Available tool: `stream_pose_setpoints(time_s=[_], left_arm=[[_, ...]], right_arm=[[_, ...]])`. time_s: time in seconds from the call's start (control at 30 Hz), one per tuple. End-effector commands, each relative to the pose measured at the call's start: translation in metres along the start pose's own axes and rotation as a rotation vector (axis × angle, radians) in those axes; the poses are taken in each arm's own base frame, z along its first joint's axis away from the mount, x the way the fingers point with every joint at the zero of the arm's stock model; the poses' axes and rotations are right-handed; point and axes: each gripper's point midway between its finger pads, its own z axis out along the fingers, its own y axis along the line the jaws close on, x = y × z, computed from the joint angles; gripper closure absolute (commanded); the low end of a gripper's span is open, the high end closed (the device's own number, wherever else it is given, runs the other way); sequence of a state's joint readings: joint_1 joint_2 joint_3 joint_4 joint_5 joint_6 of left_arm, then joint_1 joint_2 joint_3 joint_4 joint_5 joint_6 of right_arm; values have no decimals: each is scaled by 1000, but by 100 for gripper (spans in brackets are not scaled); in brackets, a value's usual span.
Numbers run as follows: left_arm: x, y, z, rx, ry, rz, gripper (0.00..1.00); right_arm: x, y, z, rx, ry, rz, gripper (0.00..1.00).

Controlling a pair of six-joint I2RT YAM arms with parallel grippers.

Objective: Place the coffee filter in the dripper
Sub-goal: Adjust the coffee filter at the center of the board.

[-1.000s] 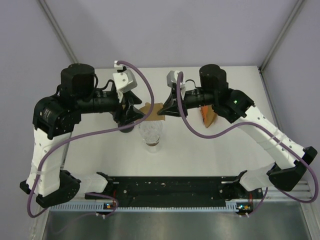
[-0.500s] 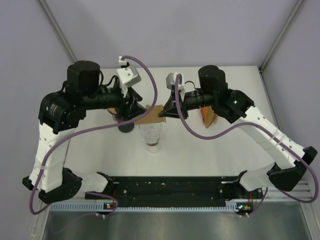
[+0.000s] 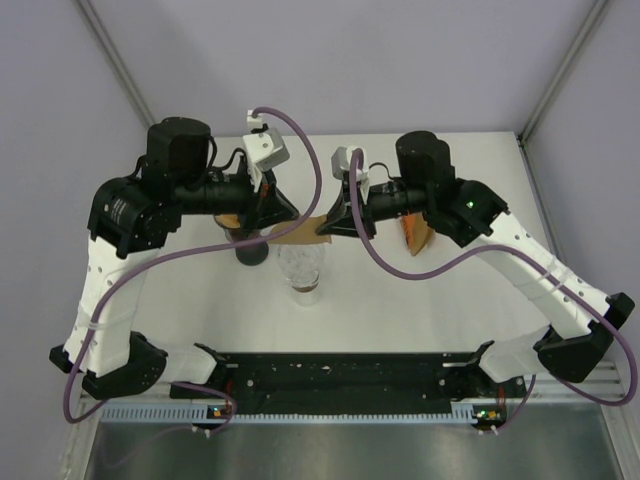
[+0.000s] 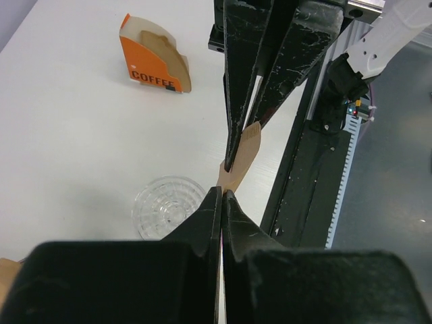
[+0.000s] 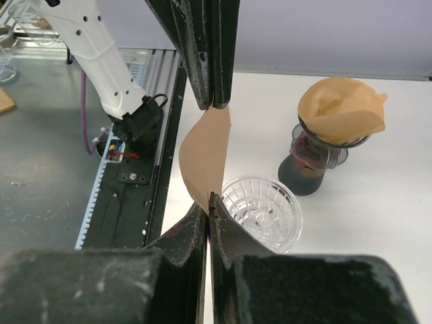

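1. Since a second ago, the left arm has swung towards the centre of the table. The left gripper now sits closer to the right gripper, while the right arm has barely shifted.
2. Both claws are clamped on the same coffee filter, one at each end, so the brown paper hangs between them in the air.
3. From the left wrist view, the left gripper pinches the near edge of the coffee filter with its fingers pressed together. The right gripper's dark fingers come down from above onto the far edge.
4. From the right wrist view, the right gripper is closed on the lower tip of the coffee filter. The paper bows in a curve up to the left gripper's fingers, which grip its top edge.
5. A clear dripper stands on the white table, below and just on the near side of the held filter, and the two do not touch.
6. Beside it stands a dark dripper, which already carries a brown filter.
7. An orange box marked COFFEE stands well apart on the table, on the right arm's side.
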State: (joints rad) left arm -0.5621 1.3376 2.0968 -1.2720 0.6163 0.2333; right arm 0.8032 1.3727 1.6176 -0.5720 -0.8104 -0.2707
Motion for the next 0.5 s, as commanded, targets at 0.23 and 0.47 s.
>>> stream_pose_setpoints(time_s=[0.23, 0.47], left_arm=[[-13, 5, -2, -37, -47, 31, 100], [-5, 9, 2, -38, -20, 35, 100]], right_arm=[[-20, 11, -3, -35, -43, -61, 100], [-17, 15, -1, -50, -31, -76, 100]])
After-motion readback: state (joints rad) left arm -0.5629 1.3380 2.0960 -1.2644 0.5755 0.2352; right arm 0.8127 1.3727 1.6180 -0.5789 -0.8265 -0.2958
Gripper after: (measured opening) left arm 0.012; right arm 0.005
